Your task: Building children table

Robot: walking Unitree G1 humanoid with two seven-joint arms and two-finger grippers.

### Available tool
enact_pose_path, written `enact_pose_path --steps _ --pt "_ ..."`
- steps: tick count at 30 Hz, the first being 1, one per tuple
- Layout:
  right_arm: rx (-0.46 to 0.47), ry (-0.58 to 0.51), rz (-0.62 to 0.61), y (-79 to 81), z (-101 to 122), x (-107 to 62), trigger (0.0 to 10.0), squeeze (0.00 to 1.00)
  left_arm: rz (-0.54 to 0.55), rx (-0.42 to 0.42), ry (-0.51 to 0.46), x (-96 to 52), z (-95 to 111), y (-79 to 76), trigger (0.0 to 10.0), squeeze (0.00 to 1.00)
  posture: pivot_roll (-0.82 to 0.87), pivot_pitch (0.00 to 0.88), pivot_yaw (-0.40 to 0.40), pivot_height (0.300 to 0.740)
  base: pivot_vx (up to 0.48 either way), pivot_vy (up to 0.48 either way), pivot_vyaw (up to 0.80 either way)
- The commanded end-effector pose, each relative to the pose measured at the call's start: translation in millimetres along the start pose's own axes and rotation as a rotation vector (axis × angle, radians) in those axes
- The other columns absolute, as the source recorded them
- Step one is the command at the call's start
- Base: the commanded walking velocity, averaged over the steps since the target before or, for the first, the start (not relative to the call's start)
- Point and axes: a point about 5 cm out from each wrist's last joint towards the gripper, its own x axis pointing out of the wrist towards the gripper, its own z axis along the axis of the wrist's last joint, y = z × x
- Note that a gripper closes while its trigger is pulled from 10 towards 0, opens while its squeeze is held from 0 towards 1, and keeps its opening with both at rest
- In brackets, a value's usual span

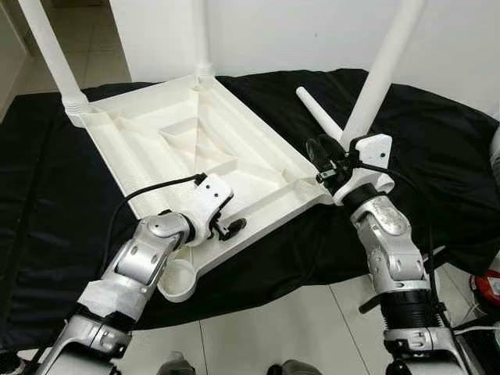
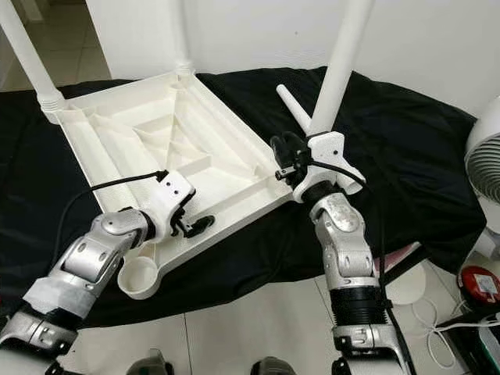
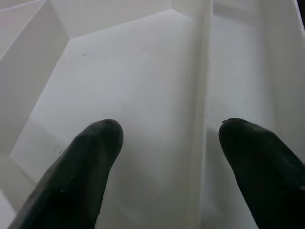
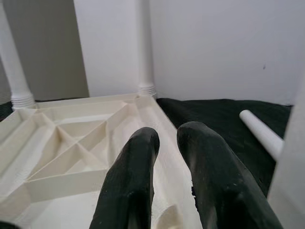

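Note:
A white plastic children's table (image 1: 187, 137) lies upside down on a black cloth (image 1: 437, 156). Three white legs stand up from its corners: far left (image 1: 51, 55), far middle (image 1: 201, 39) and near right (image 1: 383, 70). A loose leg (image 1: 319, 112) lies on the cloth behind the near right corner. The near left corner socket (image 1: 178, 281) holds no leg. My left gripper (image 1: 232, 227) is open over the table's ribbed underside (image 3: 143, 71) at the near edge. My right gripper (image 1: 319, 155) is slightly open and empty, just left of the near right leg, above that corner.
A white wall runs close behind the cloth. White tiled floor (image 1: 273, 328) lies in front. A white fan (image 2: 486, 156), a red object (image 2: 478, 283) and cables (image 2: 437, 328) stand at the right.

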Motion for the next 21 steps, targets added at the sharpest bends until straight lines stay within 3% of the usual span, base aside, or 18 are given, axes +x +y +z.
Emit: enact_pose_path --steps 1,3,4,6,7,17,21 --pt "0.024 -0.012 -0.017 2.6 3.1 -1.2 10.0 0.00 0.097 -0.048 0.081 5.8 -14.5 3.6 3.5 0.00 -0.01 0.018 -0.001 0.740 0.000 0.000 0.00" --pt "0.024 -0.012 -0.017 2.6 3.1 -1.2 10.0 0.00 0.097 -0.048 0.081 5.8 -14.5 3.6 3.5 0.00 -0.01 0.018 -0.001 0.740 0.000 0.000 0.00" --pt "0.027 -0.014 -0.024 3.0 3.7 -1.5 10.0 0.00 0.106 -0.054 0.085 6.4 -14.4 4.8 1.3 0.00 -0.02 0.018 0.004 0.740 0.000 0.000 0.00" --pt "0.027 -0.014 -0.024 3.0 3.7 -1.5 10.0 0.00 0.106 -0.054 0.085 6.4 -14.4 4.8 1.3 0.00 -0.02 0.018 0.004 0.740 0.000 0.000 0.00" --pt "0.028 -0.014 -0.029 3.2 4.4 -1.8 10.0 0.00 0.115 -0.057 0.086 6.5 -14.1 5.8 0.0 0.00 -0.02 0.018 0.004 0.740 0.000 0.000 0.00" --pt "0.032 -0.011 -0.048 4.5 6.8 -3.2 10.0 0.00 0.133 -0.046 0.106 4.3 -14.6 10.1 0.0 0.00 -0.02 0.020 0.006 0.740 0.000 0.000 0.00" --pt "0.030 -0.008 -0.052 3.8 7.6 -2.7 10.0 0.00 0.204 -0.065 0.131 -5.3 -18.4 22.1 0.0 0.00 -0.02 0.023 0.004 0.740 0.000 0.000 0.00"
